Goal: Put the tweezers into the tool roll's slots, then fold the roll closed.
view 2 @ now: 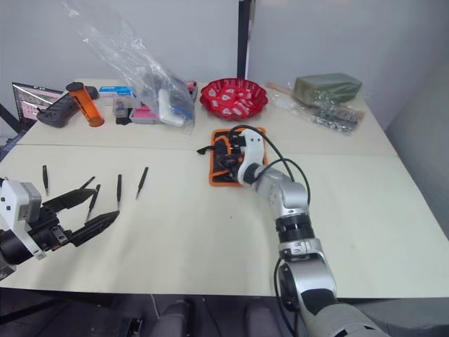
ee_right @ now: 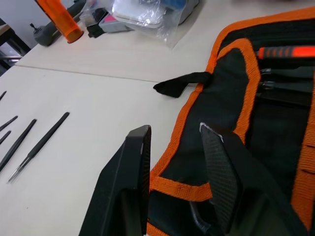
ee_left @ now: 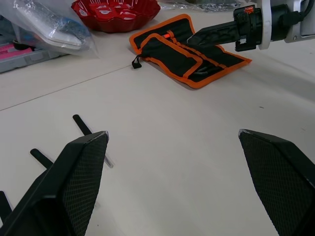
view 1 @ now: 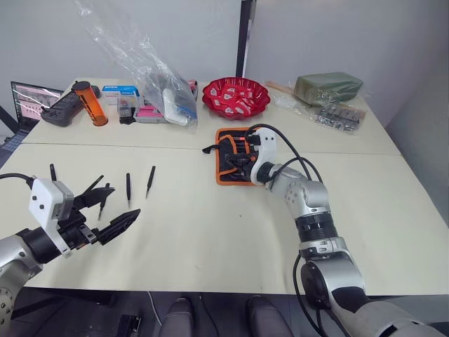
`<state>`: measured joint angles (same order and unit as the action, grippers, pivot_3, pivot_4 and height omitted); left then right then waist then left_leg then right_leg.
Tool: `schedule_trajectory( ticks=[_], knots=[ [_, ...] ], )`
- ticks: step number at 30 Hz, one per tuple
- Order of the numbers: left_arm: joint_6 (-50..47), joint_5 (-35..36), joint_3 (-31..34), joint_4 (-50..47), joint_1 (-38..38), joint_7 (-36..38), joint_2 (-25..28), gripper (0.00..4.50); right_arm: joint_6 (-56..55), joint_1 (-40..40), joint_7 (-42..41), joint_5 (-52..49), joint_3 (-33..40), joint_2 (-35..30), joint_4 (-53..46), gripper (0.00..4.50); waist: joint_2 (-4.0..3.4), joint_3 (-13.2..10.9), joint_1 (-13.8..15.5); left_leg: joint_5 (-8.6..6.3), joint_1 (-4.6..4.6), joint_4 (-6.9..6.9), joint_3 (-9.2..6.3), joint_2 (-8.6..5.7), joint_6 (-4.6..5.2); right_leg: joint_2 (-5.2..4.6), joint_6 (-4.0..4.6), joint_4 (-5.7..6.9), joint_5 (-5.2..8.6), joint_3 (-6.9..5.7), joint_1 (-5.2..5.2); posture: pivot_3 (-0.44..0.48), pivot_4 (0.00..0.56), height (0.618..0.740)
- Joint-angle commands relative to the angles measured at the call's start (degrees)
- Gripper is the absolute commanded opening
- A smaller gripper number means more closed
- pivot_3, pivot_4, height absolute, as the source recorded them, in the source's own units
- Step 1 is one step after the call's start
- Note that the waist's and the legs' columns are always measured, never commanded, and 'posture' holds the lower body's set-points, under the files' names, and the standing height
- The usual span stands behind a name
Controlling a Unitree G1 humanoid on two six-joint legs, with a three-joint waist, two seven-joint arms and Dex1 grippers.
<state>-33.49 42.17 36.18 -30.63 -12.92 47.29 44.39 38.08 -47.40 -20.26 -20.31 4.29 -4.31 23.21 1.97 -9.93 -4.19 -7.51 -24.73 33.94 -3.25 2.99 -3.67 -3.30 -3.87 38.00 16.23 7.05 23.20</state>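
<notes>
The tool roll (view 1: pixel 231 151) lies open on the table, black with orange binding, its strap (ee_right: pixel 179 83) trailing off one side. An orange-handled tool (ee_right: pixel 290 51) sits in its slots (ee_right: pixel 285 88). My right gripper (view 1: pixel 237 161) hangs just over the roll's near flap, partly closed, its fingers (ee_right: pixel 130 187) straddling the orange edge. Several black tweezers (view 1: pixel 150 181) lie loose in a row on the table at the left. My left gripper (view 2: pixel 105 203) hovers beside them, wide open with nothing between its fingers (ee_left: pixel 74 182).
Along the back of the table stand a red bowl (view 1: pixel 236 97), a clear plastic bag (view 1: pixel 158 84) over small boxes, an orange cylinder (view 1: pixel 91 104), a black controller (view 1: pixel 63 109) and a wrapped green block (view 1: pixel 328 88). A laptop (view 1: pixel 31 98) sits far left.
</notes>
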Motion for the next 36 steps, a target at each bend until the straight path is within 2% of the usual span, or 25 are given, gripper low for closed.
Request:
schedule_trajectory(
  ticks=[1, 7, 13, 26, 29, 36],
  knots=[
    [1.16, 0.45, 0.11, -0.53, 1.00, 0.31, 0.69, 4.50, -2.32, -1.86, -0.17, 1.08, -0.12, -0.14, 1.66, 1.64, 0.00, 0.00, -0.01, 0.00, 0.00, 0.00, 0.00, 0.00, 0.00, 0.00, 0.00, 0.00, 0.00, 0.00, 0.00, 0.000, 0.150, 0.729],
    [1.36, 0.13, 0.48, -0.57, 0.21, 0.98, 0.59, 4.50, -2.77, -1.71, -1.24, -0.76, 2.37, 0.10, 3.88, 1.64, 0.00, 0.00, -0.01, 0.00, -0.01, -0.02, 0.00, 0.00, 0.00, 0.00, 0.00, 0.00, 0.00, 0.01, 0.02, 0.000, 0.150, 0.729],
    [1.37, 0.42, 0.60, -0.43, -0.09, 1.59, 0.97, 4.50, -3.27, -1.61, -1.12, -1.07, 3.73, 0.20, 4.66, 3.45, 0.00, 0.00, -0.01, 0.00, 0.00, -0.02, 0.00, 0.00, 0.00, 0.00, 0.00, 0.00, 0.00, 0.00, 0.02, 0.000, 0.150, 0.729],
    [2.41, -0.49, -0.18, -0.35, 0.15, 3.00, 1.86, 4.50, -5.50, -1.59, -0.89, -0.89, 3.64, 3.25, 8.67, 3.45, 0.00, 0.00, -0.20, 0.00, 0.00, -0.05, 0.00, 0.01, 0.00, 0.00, 0.01, -0.02, 0.01, 0.00, 0.03, 0.000, 0.150, 0.729],
    [2.89, -1.85, -0.94, -0.44, -0.85, 3.74, 2.25, 4.50, -7.46, -2.06, -1.75, -0.37, 3.59, 3.35, 10.83, 2.61, -0.01, -0.01, -0.29, 0.00, 0.00, -0.05, 0.00, 0.01, 0.00, 0.00, 0.01, -0.02, 0.01, 0.00, 0.03, 0.000, 0.150, 0.729],
    [3.56, -2.26, -1.54, -0.37, -1.60, 4.18, 1.89, 4.50, -10.79, -2.99, -2.47, -1.04, 4.66, 3.94, 13.78, 0.20, -0.01, -0.01, -0.95, 0.00, -0.01, -0.07, 0.00, 0.01, 0.00, 0.00, 0.01, -0.03, 0.01, 0.00, 0.03, 0.000, 0.150, 0.729]
  ],
)
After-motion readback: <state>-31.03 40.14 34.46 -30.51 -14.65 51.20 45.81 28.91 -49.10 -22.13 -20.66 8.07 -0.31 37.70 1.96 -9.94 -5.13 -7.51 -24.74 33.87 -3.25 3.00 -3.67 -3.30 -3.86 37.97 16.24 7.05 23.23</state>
